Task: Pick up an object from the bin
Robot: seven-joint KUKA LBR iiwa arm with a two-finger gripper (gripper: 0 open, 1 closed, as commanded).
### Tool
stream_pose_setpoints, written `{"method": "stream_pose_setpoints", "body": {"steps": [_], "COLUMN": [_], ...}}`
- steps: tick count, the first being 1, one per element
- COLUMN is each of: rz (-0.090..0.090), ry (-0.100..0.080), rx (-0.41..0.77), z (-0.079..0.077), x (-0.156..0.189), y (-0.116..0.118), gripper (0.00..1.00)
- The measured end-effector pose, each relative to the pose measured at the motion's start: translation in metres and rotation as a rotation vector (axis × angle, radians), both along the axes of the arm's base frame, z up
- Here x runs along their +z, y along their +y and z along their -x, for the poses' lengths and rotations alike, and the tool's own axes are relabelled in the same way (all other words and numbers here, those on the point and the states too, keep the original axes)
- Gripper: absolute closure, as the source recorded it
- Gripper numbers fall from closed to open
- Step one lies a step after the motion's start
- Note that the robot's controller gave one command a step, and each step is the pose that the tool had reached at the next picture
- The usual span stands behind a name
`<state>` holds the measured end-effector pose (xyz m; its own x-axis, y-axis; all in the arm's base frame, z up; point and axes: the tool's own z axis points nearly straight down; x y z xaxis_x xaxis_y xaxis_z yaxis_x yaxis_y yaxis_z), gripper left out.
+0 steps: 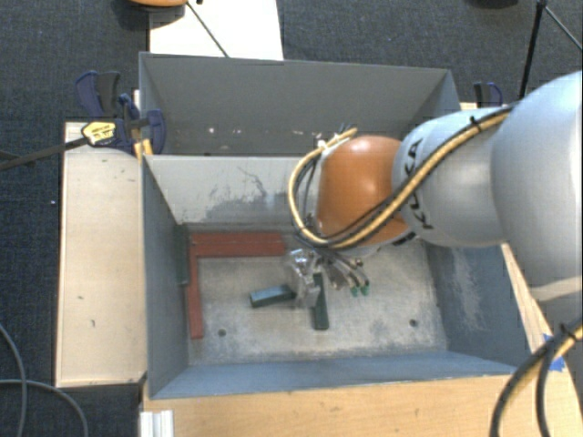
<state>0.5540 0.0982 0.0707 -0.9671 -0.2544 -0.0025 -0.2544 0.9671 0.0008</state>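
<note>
My gripper hangs low in the middle of the bin, under the orange wrist cover. A small dark green flat block lies on the floor just to its left, touching or nearly touching it. A dark slim stick-like piece points toward the front directly below the gripper. Whether that piece is held cannot be made out. Two thin pieces with green tips lie just right of the gripper.
A red L-shaped bar lies along the back and left side of the bin floor. The arm and its cables cover the back right of the bin. Bare grey floor shows at the front and right.
</note>
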Motion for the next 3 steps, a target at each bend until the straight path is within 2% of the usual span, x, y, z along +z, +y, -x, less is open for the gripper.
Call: {"method": "stream_pose_setpoints", "body": {"steps": [1,2,3], "rz": [0.0,0.0,0.0], "ry": [0.0,0.0,0.001], "rx": [-0.002,0.062,0.06], "z": [0.0,0.005,0.005], "x": [0.0,0.123,0.123], "y": [0.0,-0.01,-0.01], "gripper": [1.0,1.0,1.0]}}
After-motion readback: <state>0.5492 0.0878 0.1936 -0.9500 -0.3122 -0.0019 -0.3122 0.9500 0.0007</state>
